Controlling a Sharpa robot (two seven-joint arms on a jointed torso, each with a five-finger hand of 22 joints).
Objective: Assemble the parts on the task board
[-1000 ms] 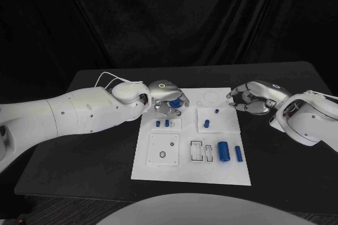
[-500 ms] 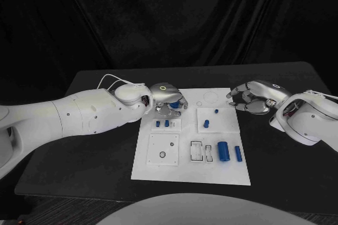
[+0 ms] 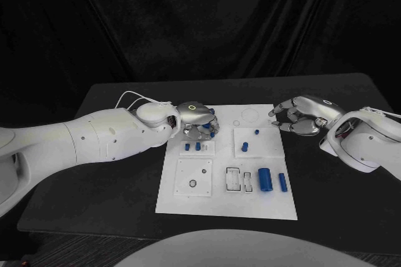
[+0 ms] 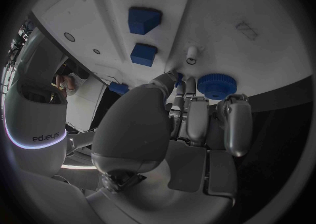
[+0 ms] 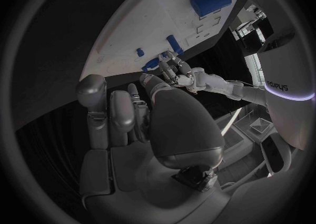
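The white task board lies in the middle of the black table. My left hand hovers over the board's far left corner, and its fingertips pinch a small blue piece close to a small white peg. Two blue blocks stand on a raised plate just on the near side of it, and they show as two small blue pieces in the head view. My right hand hangs by the board's far right edge with its fingers loosely bent and nothing in them.
A blue peg and a smaller blue piece sit on the right raised plate. A thick blue cylinder and a thinner one lie beside rectangular slots. A plate with a hole is at near left.
My left hand has sunk a little toward the board with the small blue piece, and a blue gear is now mostly hidden under the fingers. My right hand has stayed put.
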